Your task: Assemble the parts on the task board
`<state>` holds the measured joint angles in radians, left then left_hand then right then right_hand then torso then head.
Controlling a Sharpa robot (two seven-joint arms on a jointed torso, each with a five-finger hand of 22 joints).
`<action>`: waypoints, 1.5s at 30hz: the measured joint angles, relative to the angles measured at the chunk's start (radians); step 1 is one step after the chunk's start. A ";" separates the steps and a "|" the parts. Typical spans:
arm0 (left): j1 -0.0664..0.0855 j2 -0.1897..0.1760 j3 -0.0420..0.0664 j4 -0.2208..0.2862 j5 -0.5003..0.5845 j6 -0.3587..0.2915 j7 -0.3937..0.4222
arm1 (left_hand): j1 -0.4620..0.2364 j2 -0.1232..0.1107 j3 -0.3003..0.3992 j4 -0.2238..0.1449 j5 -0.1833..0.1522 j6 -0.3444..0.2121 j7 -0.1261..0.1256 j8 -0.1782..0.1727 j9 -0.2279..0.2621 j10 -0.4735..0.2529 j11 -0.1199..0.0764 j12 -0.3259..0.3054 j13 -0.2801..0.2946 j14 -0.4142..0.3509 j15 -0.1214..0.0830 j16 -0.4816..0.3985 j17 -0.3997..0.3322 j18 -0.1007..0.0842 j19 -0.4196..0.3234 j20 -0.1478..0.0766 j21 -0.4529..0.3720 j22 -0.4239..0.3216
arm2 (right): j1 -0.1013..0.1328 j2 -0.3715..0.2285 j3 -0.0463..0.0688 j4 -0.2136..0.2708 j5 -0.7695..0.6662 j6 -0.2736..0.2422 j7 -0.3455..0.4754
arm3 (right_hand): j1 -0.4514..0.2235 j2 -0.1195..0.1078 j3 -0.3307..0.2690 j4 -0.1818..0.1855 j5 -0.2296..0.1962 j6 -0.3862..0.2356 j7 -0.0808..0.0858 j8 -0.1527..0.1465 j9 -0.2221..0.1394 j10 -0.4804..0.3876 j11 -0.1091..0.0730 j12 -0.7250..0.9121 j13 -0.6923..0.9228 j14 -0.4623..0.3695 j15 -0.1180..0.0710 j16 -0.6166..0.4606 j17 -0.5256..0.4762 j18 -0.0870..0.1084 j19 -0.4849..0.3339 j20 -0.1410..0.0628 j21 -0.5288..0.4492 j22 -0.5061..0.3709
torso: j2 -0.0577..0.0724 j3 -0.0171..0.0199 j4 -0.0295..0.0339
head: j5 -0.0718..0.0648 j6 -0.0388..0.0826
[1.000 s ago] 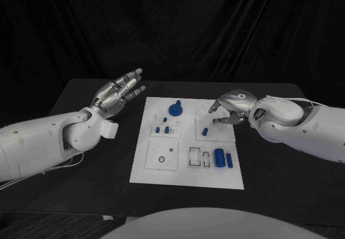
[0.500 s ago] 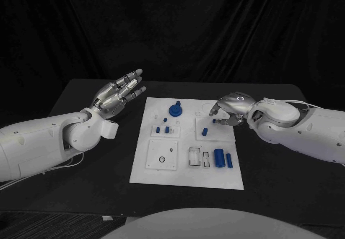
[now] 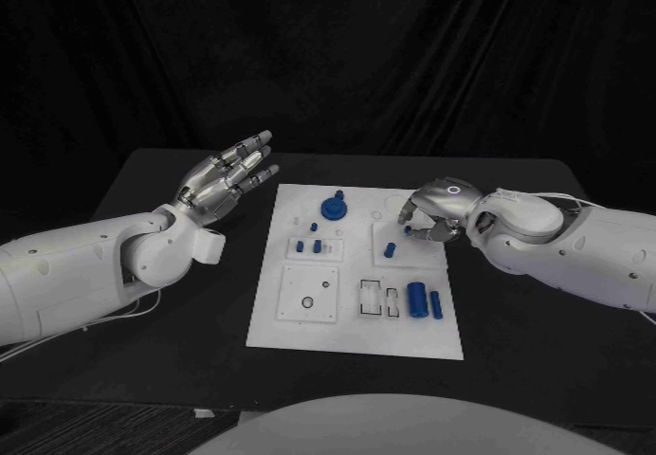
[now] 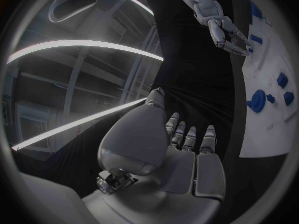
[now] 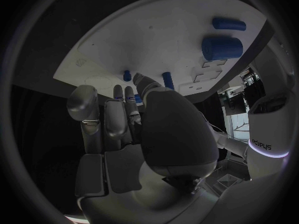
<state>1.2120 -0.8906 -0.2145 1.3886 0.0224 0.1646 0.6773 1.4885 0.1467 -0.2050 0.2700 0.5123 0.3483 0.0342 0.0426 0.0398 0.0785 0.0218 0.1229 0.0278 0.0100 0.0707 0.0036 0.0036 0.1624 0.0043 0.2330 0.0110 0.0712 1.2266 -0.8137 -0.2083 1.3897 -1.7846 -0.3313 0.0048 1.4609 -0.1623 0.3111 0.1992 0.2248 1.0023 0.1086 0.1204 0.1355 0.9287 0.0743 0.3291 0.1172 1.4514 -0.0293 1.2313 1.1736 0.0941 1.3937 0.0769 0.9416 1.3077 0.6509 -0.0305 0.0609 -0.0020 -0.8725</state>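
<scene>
Black table (image 3: 164, 370), white task board (image 3: 410, 336): blue parts (image 3: 417, 300) look light, rigid, smooth.
Grasp pegs across their sides. Left hand (image 3: 226, 178) released, fingers spread; right hand (image 3: 435, 216) curled over board, contents indeterminate.

White flat task board (image 3: 355, 327); small blue cylindrical parts (image 3: 417, 300); black surface (image 3: 547, 332); silver robot hands (image 3: 226, 175); white arms (image 3: 82, 270).

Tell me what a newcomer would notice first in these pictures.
Probably the white board in the middle of the black table, dotted with small blue pieces such as the fat cylinder near its right side. Next, the right robot hand bent over the board's far right corner, and the left robot hand raised with spread fingers, left of the board.
</scene>
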 measured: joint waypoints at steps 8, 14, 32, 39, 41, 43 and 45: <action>-0.001 0.002 0.000 -0.003 0.000 0.006 0.000 | 0.015 0.007 0.000 -0.011 0.017 0.058 0.039 0.009 0.006 0.007 0.018 0.008 0.000 0.004 0.011 0.007 0.003 0.000 0.007 0.007 0.000 0.002 | -0.006 0.011 0.000 -0.021 0.000 0.000 0.009 | 0.004 0.004 0.022 -0.021 0.026 0.013 0.002 0.006 0.012 0.017 -0.002 0.000 -0.005 -0.014 0.000 -0.027 -0.032 0.016 -0.013 -0.002 -0.037 0.000 | -0.001 0.0000 -0.0003 | 0.002 0.000; -0.002 0.003 0.000 -0.005 0.000 0.010 0.000 | 0.027 0.008 0.003 -0.022 0.031 0.061 0.043 0.009 0.006 0.011 0.021 0.013 0.000 0.010 0.017 0.012 0.004 0.000 0.006 0.013 0.000 0.008 | -0.014 0.017 0.000 -0.028 0.000 0.001 0.013 | 0.004 0.004 0.041 -0.035 0.027 0.029 0.004 0.014 0.022 0.046 -0.003 0.000 -0.009 -0.014 0.000 -0.027 -0.037 0.016 -0.013 -0.002 -0.037 0.000 | -0.001 -0.0007 0.0005 | 0.000 0.000; -0.004 0.008 0.000 -0.013 0.001 0.017 0.000 | 0.032 0.013 0.008 -0.033 0.057 0.072 0.053 0.013 0.007 0.020 0.031 0.027 0.002 0.017 0.024 0.021 0.007 0.000 0.011 0.025 0.000 0.021 | -0.025 0.025 0.002 -0.041 0.010 0.001 0.021 | 0.020 0.019 0.107 -0.095 0.034 0.086 0.011 0.041 0.053 0.155 -0.007 -0.002 -0.027 -0.019 0.010 -0.032 -0.052 0.016 -0.014 0.004 -0.042 0.000 | -0.002 -0.0014 0.0005 | -0.001 0.000; -0.006 0.010 0.000 -0.018 0.001 0.020 0.001 | 0.037 0.018 0.012 -0.037 0.061 0.075 0.057 0.013 0.007 0.022 0.033 0.027 0.002 0.021 0.028 0.023 0.009 0.000 0.014 0.028 0.000 0.027 | -0.029 0.007 0.000 -0.027 0.018 -0.025 0.029 | 0.024 0.023 0.114 -0.117 0.019 0.109 0.012 0.051 0.073 0.195 -0.013 -0.014 -0.033 -0.022 0.014 -0.050 -0.076 0.016 -0.018 0.007 -0.055 0.000 | -0.003 -0.0014 -0.0006 | 0.004 0.000; -0.006 0.011 0.000 -0.020 0.001 0.020 0.001 | 0.037 0.018 0.014 -0.039 0.061 0.075 0.057 0.013 0.007 0.025 0.036 0.031 0.003 0.021 0.028 0.024 0.009 0.000 0.014 0.028 0.000 0.027 | -0.029 -0.004 0.000 -0.015 0.020 -0.042 0.031 | 0.025 0.022 0.114 -0.117 0.006 0.116 0.012 0.051 0.076 0.205 -0.016 -0.019 -0.034 -0.022 0.013 -0.050 -0.076 0.016 -0.018 0.007 -0.055 0.000 | -0.003 -0.0014 -0.0006 | 0.005 0.000; -0.006 0.012 0.000 -0.023 0.001 0.020 0.001 | 0.042 0.023 0.015 -0.040 0.061 0.078 0.059 0.013 0.007 0.022 0.039 0.031 0.003 0.021 0.028 0.027 0.010 0.000 0.014 0.028 0.000 0.030 | -0.027 -0.014 -0.001 -0.004 0.021 -0.059 0.033 | 0.026 0.023 0.111 -0.119 -0.010 0.117 0.012 0.055 0.080 0.206 -0.017 -0.025 -0.034 -0.022 0.013 -0.050 -0.077 0.016 -0.018 0.007 -0.055 0.000 | -0.003 -0.0014 -0.0006 | 0.006 0.000; -0.007 0.013 0.000 -0.025 0.001 0.021 0.001 | 0.042 0.023 0.017 -0.041 0.061 0.079 0.061 0.013 0.007 0.022 0.039 0.031 0.003 0.021 0.028 0.027 0.010 0.000 0.016 0.030 0.000 0.030 | -0.017 -0.022 -0.002 0.006 0.021 -0.078 0.035 | 0.023 0.026 0.111 -0.120 -0.021 0.117 0.012 0.055 0.082 0.212 -0.016 -0.029 -0.036 -0.022 0.014 -0.050 -0.078 0.016 -0.018 0.007 -0.052 0.000 | -0.003 -0.0015 -0.0005 | 0.007 0.000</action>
<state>1.2052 -0.8773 -0.2146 1.3641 0.0230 0.1853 0.6779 1.5305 0.1702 -0.1885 0.2287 0.5732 0.4274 0.0948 0.0558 0.0469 0.1000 0.0610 0.1540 0.0308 0.0309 0.0985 0.0310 0.0131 0.1624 0.0204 0.2631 0.0110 0.1015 1.2095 -0.8356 -0.2101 1.3957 -1.7631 -0.4090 0.0398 1.4840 -0.1363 0.4223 0.0797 0.2034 1.1194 0.1206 0.1752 0.2177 1.1412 0.0581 0.3004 0.0808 1.4292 -0.0158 1.1809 1.0956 0.1097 1.3759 0.0843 0.8897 1.3073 0.6480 -0.0320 0.0604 0.0052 -0.8728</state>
